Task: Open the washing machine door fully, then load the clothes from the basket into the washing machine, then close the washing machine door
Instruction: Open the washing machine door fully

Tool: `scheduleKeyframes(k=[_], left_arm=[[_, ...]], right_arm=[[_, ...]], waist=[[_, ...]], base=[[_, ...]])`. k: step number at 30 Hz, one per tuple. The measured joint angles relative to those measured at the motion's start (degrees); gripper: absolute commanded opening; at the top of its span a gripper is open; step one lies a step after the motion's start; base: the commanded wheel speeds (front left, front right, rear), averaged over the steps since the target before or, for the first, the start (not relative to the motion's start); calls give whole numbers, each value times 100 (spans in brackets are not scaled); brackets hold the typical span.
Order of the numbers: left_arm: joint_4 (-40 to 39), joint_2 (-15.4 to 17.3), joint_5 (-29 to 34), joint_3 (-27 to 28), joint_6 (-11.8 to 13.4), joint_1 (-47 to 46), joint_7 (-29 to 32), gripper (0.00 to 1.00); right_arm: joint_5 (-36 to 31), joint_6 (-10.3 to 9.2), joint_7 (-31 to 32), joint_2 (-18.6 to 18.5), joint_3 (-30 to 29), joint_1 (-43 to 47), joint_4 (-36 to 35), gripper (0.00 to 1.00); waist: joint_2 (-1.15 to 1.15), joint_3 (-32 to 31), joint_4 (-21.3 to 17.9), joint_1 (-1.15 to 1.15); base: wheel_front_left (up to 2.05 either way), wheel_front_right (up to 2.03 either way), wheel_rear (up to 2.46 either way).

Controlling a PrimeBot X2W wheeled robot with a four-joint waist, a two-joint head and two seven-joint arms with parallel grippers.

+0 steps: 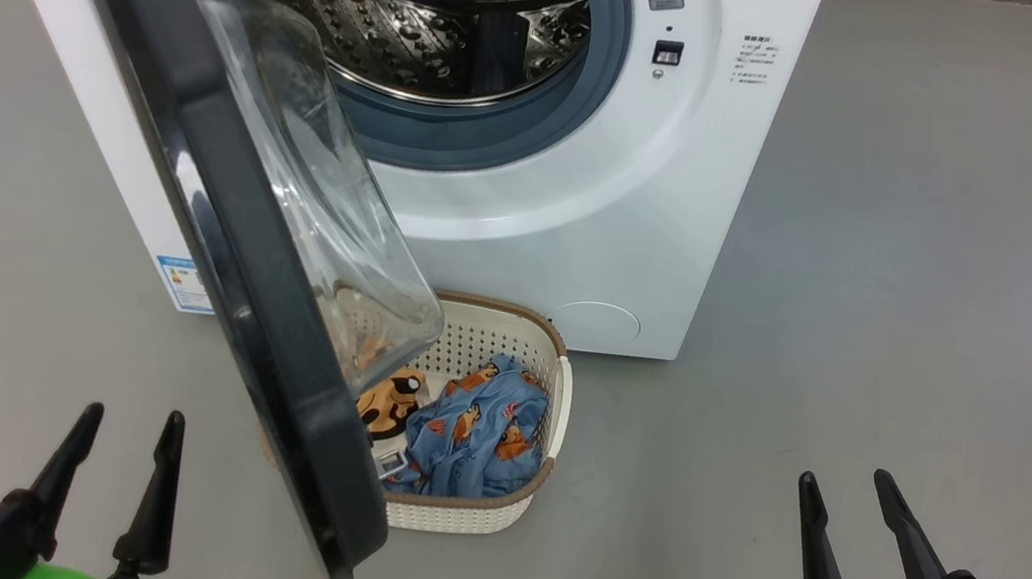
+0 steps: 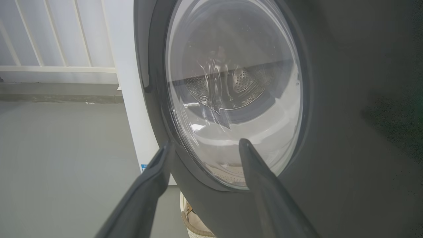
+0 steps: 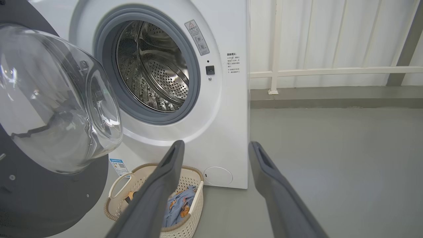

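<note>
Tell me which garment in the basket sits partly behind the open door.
The cream garment with the orange-black face; the blue garment lies fully exposed beside it.

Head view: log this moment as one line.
door: swung out | drum: no clothes seen | clothes: in basket | left tool: open, empty, facing door | right tool: open, empty

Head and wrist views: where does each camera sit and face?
Head view: on the head, looking down at the big white front-loading washing machine, its open round black door, the small cream perforated basket; left fingers and right fingers at bottom corners.
Left wrist view: left wrist, along its fingers at the door's outside.
Right wrist view: right wrist, along its fingers into the steel drum.
Shared: head and right wrist views both show the basket.
</note>
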Motion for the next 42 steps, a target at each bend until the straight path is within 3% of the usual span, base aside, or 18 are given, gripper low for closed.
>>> scheduleKeyframes(k=[42], left_arm=[[-76,-22,40,-1,0,0,0,100]], right_arm=[[-97,0,0,34,-26,-10,246,100]], waist=[[0,12,54,0]], base=[[0,0,0]])
